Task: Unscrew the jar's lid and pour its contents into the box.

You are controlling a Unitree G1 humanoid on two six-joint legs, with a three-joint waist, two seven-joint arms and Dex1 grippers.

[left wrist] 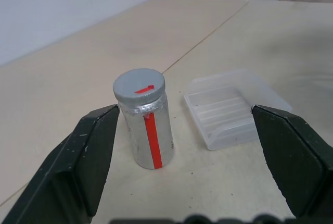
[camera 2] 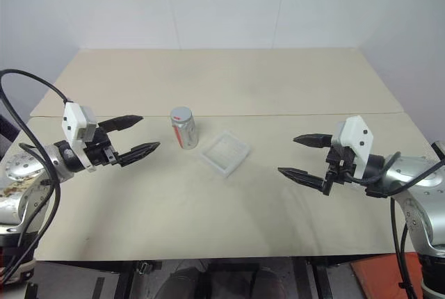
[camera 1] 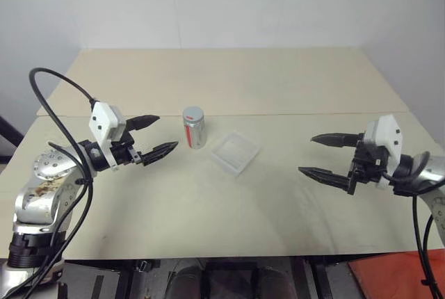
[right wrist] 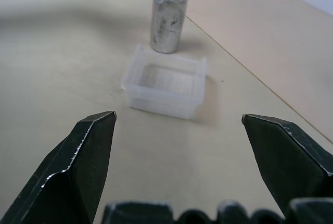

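The jar (camera 1: 194,128) stands upright near the table's middle, silvery with a red stripe, its grey lid (camera 1: 193,114) screwed on top. Just to its right lies the clear shallow box (camera 1: 234,152), with nothing visible inside it. My left gripper (camera 1: 156,135) hovers a short way left of the jar, open, fingers pointing at it without touching. My right gripper (camera 1: 320,155) hangs open well to the right of the box, aimed toward it. The left wrist view shows the jar (left wrist: 147,126) between the spread fingers, further off; the right wrist view shows the box (right wrist: 165,85) with the jar (right wrist: 167,16) behind it.
The beige table (camera 1: 229,76) is made of two boards with a seam running across behind the jar. Pale walls rise behind it. An orange-red surface (camera 1: 396,271) shows below the table's front right corner.
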